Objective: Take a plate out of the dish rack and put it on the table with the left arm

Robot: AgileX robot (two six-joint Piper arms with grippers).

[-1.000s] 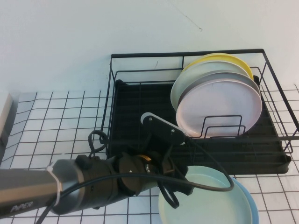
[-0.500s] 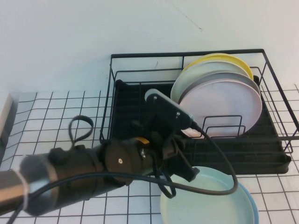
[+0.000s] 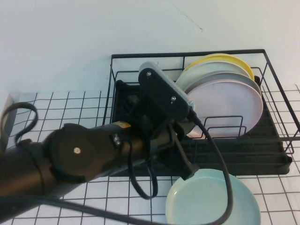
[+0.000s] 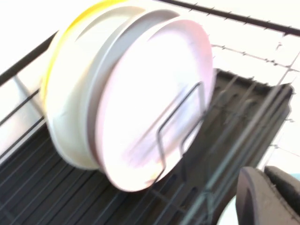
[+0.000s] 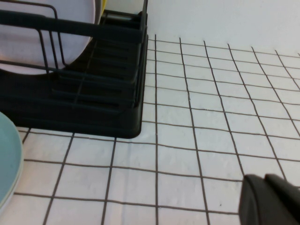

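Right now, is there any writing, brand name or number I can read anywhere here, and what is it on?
None can be read.
Small yellow label on the left arm: too small to read.
The mint-green plate on the table, the plates in the dish rack, and the rack itself: no markings.
Left hand near the plate's rim, right hand low over the table: no text.

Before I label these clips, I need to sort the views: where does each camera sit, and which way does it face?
High view: raised on the robot's side, angled down at the table, dish rack and mint plate; the left arm fills the foreground.
Left wrist view: on the left arm, facing the pink plate standing in the rack; the left gripper shows at the edge.
Right wrist view: low over the table, facing the rack's corner; the right gripper shows at the edge.
All three show the rack.
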